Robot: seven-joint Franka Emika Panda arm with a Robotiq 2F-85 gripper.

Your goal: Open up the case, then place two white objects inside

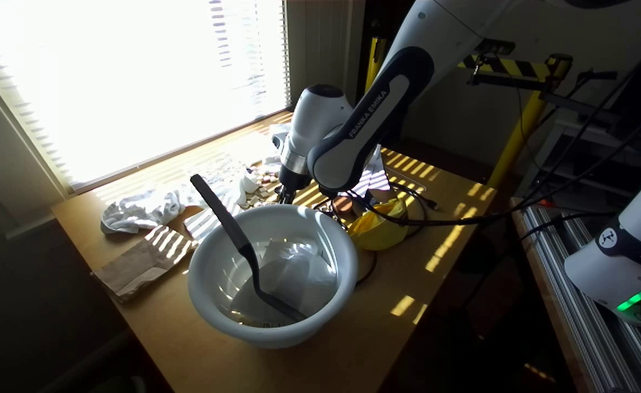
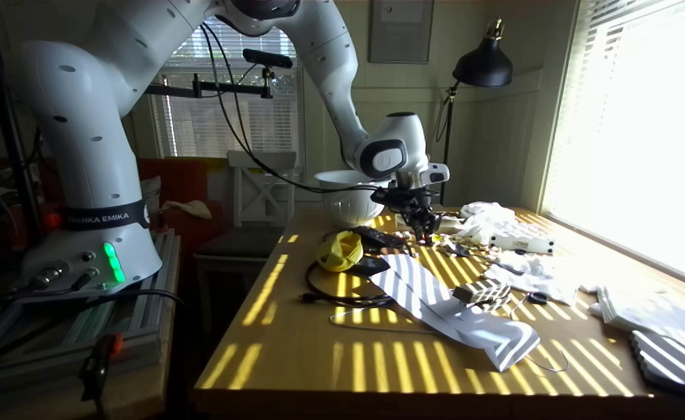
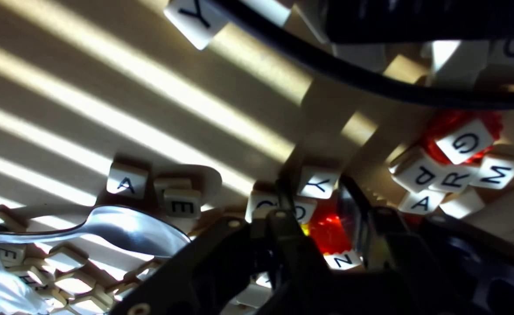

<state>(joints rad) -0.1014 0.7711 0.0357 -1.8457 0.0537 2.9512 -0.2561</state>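
The pincer is hanging low over little letter tiles, and its two fingers are standing partly apart. They are not seeming to pinch anything. The white Y tile is lying right between the tips in the wrist view, nearer to the finger on that view's right, and I cannot tell if that finger is touching it. The tile is looking almost square, so no long side is showing, and it is sitting a bit twisted to the fingers. I am guessing it is one of the two white things. Another white tile and a shiny red thing are crowding just below it in that view, so the pincer could be catching those too. The coming move is probably needing just a squeeze. The yellow case is sitting on the table, near the big bowl. In both exterior views it is lying off from the pincer on the side toward the robot's base, so the tile is likely going that way. Its top is looking like it is gaping, so opening is maybe done, but I am not seeing deep inside.
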